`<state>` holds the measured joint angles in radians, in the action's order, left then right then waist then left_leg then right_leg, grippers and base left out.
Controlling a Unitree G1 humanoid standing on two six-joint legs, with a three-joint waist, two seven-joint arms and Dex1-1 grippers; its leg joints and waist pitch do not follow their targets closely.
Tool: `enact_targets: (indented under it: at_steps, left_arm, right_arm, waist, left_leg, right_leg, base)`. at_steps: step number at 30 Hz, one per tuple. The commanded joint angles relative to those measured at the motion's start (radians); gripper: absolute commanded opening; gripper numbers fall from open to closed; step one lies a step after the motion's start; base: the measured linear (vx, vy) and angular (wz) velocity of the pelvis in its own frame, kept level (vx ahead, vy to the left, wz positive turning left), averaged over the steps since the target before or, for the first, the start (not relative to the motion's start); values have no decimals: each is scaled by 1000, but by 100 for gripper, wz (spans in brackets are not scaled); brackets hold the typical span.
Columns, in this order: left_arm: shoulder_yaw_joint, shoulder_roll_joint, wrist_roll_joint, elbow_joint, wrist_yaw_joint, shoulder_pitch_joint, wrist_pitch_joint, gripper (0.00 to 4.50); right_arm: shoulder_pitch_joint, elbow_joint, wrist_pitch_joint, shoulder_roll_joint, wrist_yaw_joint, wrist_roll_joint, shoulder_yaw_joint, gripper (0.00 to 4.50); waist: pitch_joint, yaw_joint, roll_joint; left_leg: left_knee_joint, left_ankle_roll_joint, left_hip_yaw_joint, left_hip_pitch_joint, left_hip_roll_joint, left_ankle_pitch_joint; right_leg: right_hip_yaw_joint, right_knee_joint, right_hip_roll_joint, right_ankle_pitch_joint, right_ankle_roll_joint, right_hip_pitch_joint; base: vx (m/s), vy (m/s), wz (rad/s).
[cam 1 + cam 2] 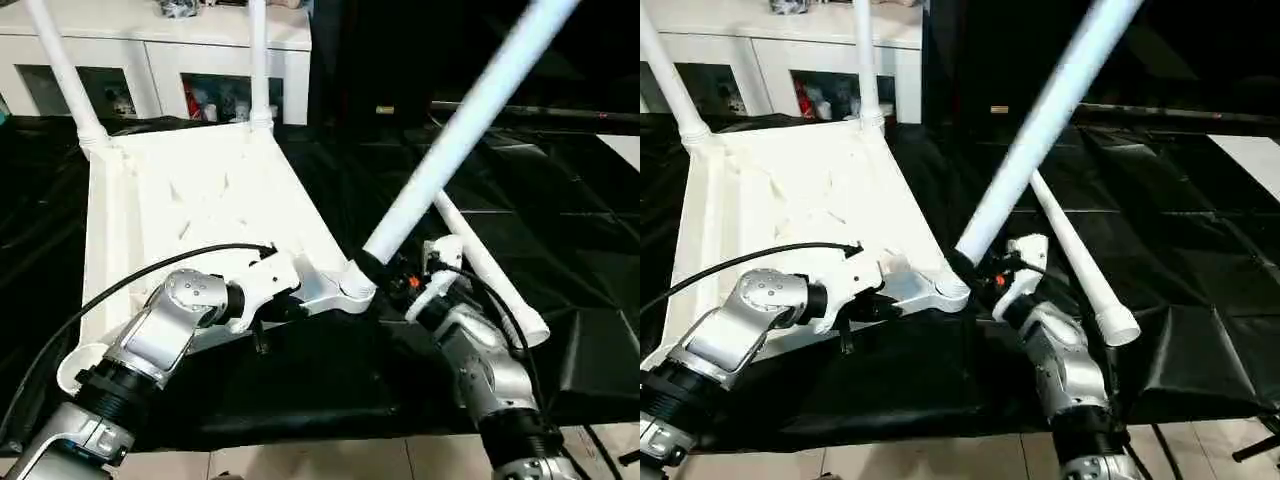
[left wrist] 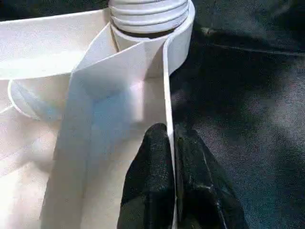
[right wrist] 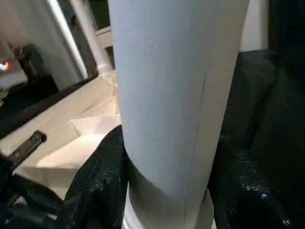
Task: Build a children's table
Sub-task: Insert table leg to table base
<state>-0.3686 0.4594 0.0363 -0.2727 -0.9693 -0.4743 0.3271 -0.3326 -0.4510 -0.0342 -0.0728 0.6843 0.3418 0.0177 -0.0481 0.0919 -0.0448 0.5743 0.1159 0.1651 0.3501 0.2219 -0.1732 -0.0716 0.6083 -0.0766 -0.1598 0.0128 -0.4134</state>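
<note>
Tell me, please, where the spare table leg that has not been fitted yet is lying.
The loose leg lies on the black-covered work table at the robot's right, just beyond the right claw, running away from the upturned table top.

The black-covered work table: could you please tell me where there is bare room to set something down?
Free: the black cover to the right of the loose leg, and the strip along the near edge between the two forearms. Crowded: the near corner socket, where the left gripper clamps the tabletop rim and the right gripper holds the tilted leg.
</note>
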Motion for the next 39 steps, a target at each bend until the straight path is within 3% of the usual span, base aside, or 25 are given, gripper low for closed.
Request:
enact_targets:
  at_steps: [1,9,12,20,23,25,32,35,39]
  left_arm:
    - [14,14,16,-13,13,-32,-33,0]
    - [10,17,22,-21,9,-33,-44,0]
    - [7,19,24,-24,4,-34,-50,0]
    - [0,26,24,-24,-16,-30,-73,0]
    - [2,26,22,-25,-18,-30,-74,0]
    - [2,26,20,-25,-21,-29,-74,0]
    - [1,37,-2,-1,-66,-19,-95,0]
    - [-4,46,-11,16,-95,-13,-103,0]
    - [-10,62,-27,44,-143,1,-134,0]
  right_arm:
    - [36,-46,-41,-39,3,-72,-35,189]
    - [-10,-51,-87,-89,54,-104,-92,189]
    - [-46,-89,-125,-108,68,-120,-108,189]
    - [-159,-157,-176,-154,165,-128,-136,189]
    - [-175,-164,-186,-169,210,-131,-153,189]
    - [-179,-166,-199,-184,254,-128,-169,189]
    - [-188,-195,-209,-216,359,-136,-208,189]
    - [-188,-192,-220,-225,394,-133,-213,189]
    - [-182,-187,-225,-243,442,-135,-224,189]
  waist:
    - [47,-6,16]
    - [47,-9,14]
    - [47,-11,18]
    - [48,-15,16]
    - [49,-13,16]
    - [51,-9,8]
    - [55,-3,14]
    - [59,-3,14]
    - [61,-3,15]
  left_leg:
    - [-71,0,-3,-8,-5,-409]
    - [-70,-4,-5,-7,-6,-416]
    - [-74,-4,-6,-9,-3,-416]
    - [-76,-4,-7,-10,-1,-413]
    - [-76,-6,-6,-8,1,-395]
    - [-75,-11,-2,-8,3,-370]
    - [-76,-13,0,-2,6,-314]
    - [-76,-11,1,3,8,-271]
    - [-75,-10,3,-1,10,-267]
  right_leg:
    - [25,-126,-52,-652,30,25]
    - [22,-130,-52,-671,20,26]
    - [21,-129,-53,-638,35,28]
    - [18,-128,-56,-615,54,34]
    - [21,-123,-56,-576,68,36]
    - [24,-118,-57,-547,81,36]
    - [28,-102,-56,-458,114,46]
    - [30,-87,-53,-346,151,54]
    - [31,-81,-53,-281,180,56]
  base:
    - [0,0,0]
    - [0,0,0]
    - [0,0,0]
    - [0,0,0]
    - [0,0,0]
    - [0,0,0]
    - [0,0,0]
    - [0,0,0]
    - [0,0,0]
